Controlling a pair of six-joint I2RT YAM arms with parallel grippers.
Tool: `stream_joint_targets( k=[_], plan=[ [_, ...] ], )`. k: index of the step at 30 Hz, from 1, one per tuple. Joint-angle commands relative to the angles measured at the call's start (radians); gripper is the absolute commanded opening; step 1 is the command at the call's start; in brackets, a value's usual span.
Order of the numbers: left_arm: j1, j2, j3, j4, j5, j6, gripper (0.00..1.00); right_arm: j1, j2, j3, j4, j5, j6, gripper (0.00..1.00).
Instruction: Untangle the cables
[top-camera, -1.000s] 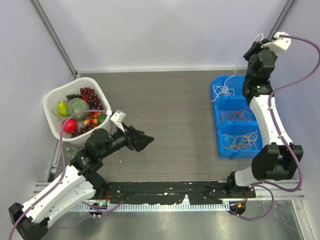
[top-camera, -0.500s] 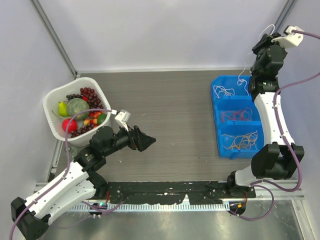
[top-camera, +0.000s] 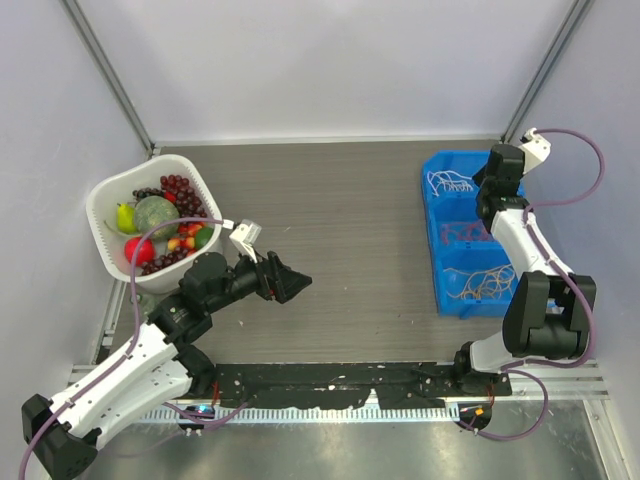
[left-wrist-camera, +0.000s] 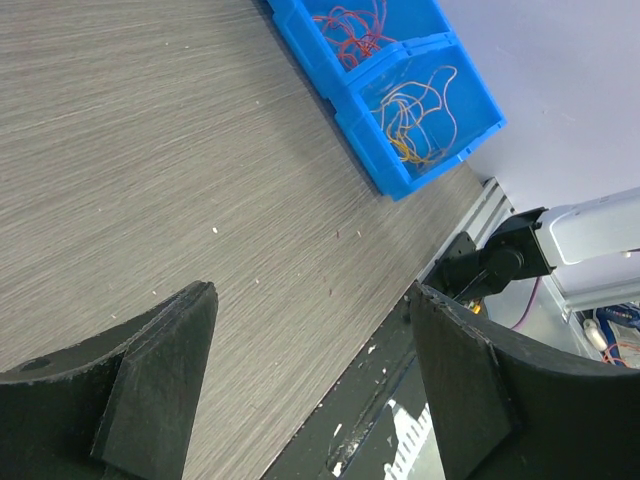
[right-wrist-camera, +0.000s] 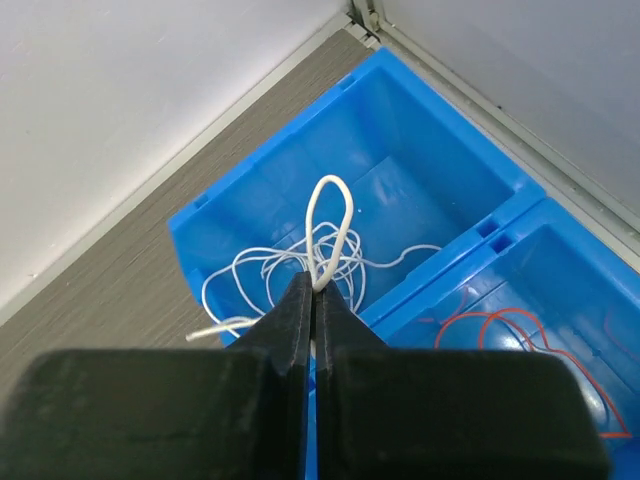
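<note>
A blue bin with three compartments stands at the right. White cables lie in the far compartment, red cables in the middle one, yellow-orange cables in the near one. My right gripper is shut on a loop of white cable just above the far compartment; the rest of the white cable lies coiled inside. In the top view the right gripper is low over the bin's far end. My left gripper is open and empty over the bare table, far from the bin.
A white basket of toy fruit stands at the left, behind the left arm. The left wrist view shows the bin's red and yellow compartments and the table's near edge. Walls close in behind and right of the bin.
My right gripper has come down from high above the bin's far end to just over the far compartment, the white cable still in it. The left gripper shifted slightly.
</note>
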Motion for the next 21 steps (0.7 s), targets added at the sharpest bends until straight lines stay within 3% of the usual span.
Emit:
stream_joint_targets(
  k=[1, 11, 12, 15, 17, 21],
  plan=[
    [0.005, -0.011, 0.010, -0.001, 0.005, -0.004, 0.82, -0.018, 0.006, 0.132, -0.087, 0.052, 0.039, 0.01],
    [0.005, -0.046, -0.008, -0.018, -0.003, -0.023, 0.81, -0.054, 0.153, 0.241, -0.158, 0.031, 0.059, 0.07],
    [0.005, -0.051, -0.008, -0.027, -0.006, -0.018, 0.81, -0.058, 0.170, 0.274, -0.172, 0.020, 0.058, 0.11],
    [0.005, -0.061, 0.006, -0.054, -0.009, -0.009, 0.81, -0.064, 0.254, 0.385, -0.328, -0.026, 0.042, 0.52],
    [0.005, -0.071, 0.006, -0.058, -0.014, -0.009, 0.81, -0.066, 0.276, 0.457, -0.393, -0.043, 0.051, 0.55],
    [0.005, -0.077, 0.000, -0.047, -0.026, -0.012, 0.81, -0.064, 0.218, 0.422, -0.399, -0.055, 0.056, 0.55]
  ],
)
